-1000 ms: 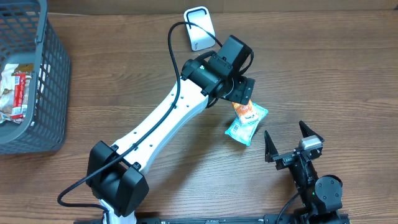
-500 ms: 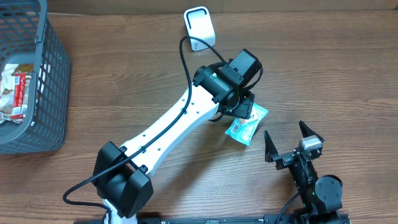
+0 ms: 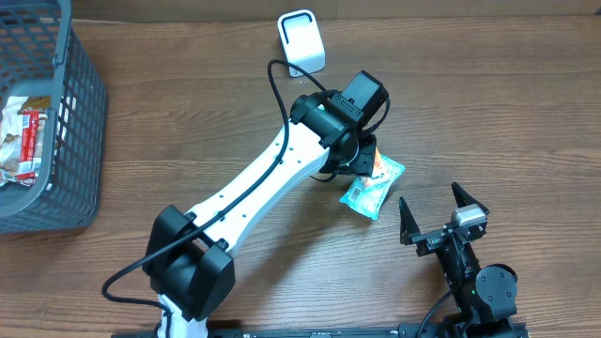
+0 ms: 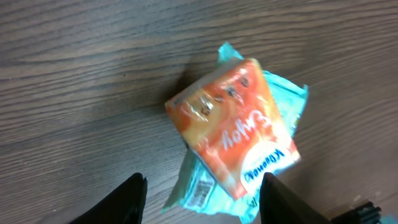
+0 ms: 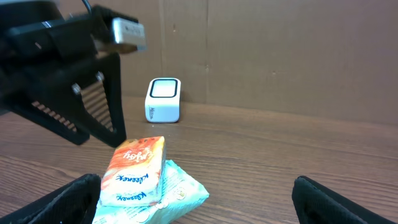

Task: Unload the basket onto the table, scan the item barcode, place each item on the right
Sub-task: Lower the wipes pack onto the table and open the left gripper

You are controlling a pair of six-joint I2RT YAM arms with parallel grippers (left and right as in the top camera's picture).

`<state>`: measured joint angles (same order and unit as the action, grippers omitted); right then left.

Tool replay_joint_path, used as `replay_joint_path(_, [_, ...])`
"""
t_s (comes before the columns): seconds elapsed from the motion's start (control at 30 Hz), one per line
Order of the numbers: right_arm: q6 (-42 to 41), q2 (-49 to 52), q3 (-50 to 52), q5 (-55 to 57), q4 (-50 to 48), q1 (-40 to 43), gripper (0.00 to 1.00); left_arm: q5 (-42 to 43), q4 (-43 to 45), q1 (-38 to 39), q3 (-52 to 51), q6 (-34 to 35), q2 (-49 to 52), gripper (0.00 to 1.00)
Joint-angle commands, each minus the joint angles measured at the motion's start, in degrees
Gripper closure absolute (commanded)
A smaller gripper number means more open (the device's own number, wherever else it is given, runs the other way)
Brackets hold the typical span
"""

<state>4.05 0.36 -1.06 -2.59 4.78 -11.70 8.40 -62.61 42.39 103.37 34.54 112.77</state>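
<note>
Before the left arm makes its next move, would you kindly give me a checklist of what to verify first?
1. Orange plastic tissue pack between the left fingers: not ok, they are still above it.
2. Fingers closed on the pack: not ok, they are still apart.
3. Pack separate from the teal plastic packet: not ok, it lies on top of it, touching.
4. Orange pack's barcode located: cannot tell, none shows on its upper face.
5. White box-shaped scanner unobstructed: ok.
6. Right fingers clear of both packs: ok, open and apart.
</note>
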Motion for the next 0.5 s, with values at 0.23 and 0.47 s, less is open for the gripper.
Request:
replay_joint_path(0.23, [0.22,-0.17,0.61,0.39,-0.13,0.2,0.0,0.13,1.95,0.39,-0.17,2.16,5.09,0.46])
replay_joint_path(0.47, [0.22,-0.17,0.61,0.39,-0.13,0.2,0.0,0.24,2.99,0.7,-0.17,2.14,6.12,0.49])
